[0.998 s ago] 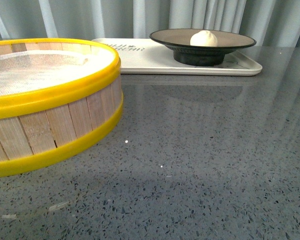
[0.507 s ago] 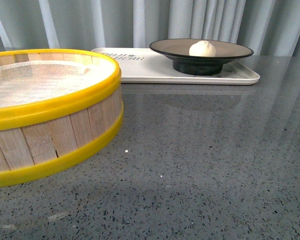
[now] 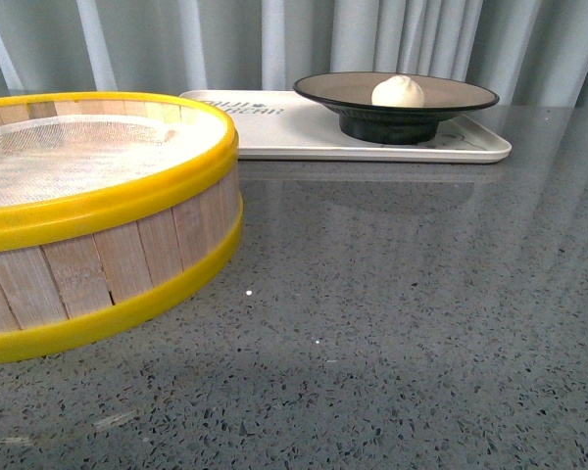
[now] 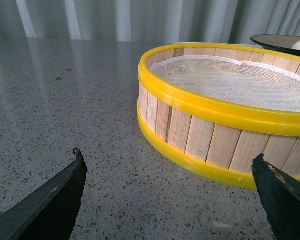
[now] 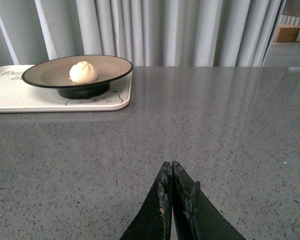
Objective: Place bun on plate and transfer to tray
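Note:
The white bun (image 3: pixel 398 91) (image 5: pixel 83 72) rests in the middle of the tan, black-rimmed plate (image 3: pixel 451 97) (image 5: pixel 110 67). That plate stands on the right end of the white tray (image 3: pixel 284 132) (image 5: pixel 10 95) at the far side of the table. My left gripper (image 4: pixel 169 160) is open over bare tabletop, close to the steamer basket, with nothing between its fingers. My right gripper (image 5: pixel 171 167) is shut and empty, low over the table and well short of the tray. Neither arm shows in the front view.
A big wooden steamer basket with yellow rims (image 3: pixel 98 211) (image 4: pixel 225 107) fills the near left, lined with white cloth. Grey speckled tabletop (image 3: pixel 402 313) stretches between basket and tray. Grey curtains (image 3: pixel 274 39) hang behind the table.
The front view has shifted a little; the tray and plate sit slightly lower in the picture than a second ago. The bun, plate and tray keep their places relative to each other.

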